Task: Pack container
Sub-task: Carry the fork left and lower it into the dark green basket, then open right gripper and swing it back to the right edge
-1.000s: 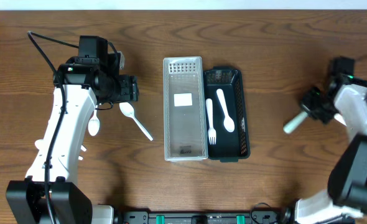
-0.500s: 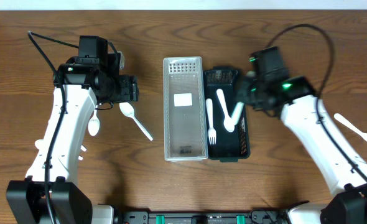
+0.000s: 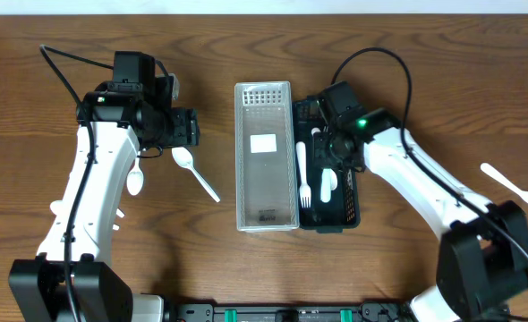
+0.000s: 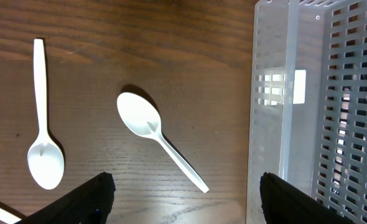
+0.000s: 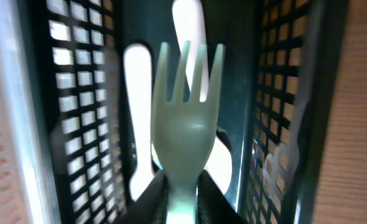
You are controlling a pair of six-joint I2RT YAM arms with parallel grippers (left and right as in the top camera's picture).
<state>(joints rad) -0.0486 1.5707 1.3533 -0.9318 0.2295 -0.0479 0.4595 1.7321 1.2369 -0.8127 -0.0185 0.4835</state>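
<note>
Two spoons lie on the tabletop [image 4: 171, 50] below the left end effector [image 4: 186, 199], which hangs spread. The right end effector [image 5: 182, 199] pinches a fork [image 5: 185, 124] over the black container [image 5: 277, 124].

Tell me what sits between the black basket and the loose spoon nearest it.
The clear slotted bin fills that gap, standing against the black basket; bare table separates it from the spoon. The overhead view shows this.

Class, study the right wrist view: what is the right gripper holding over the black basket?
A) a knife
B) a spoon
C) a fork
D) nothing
C: a fork, its tines plain to see, sits clamped between the jaws of the right gripper, above the black basket.
</note>
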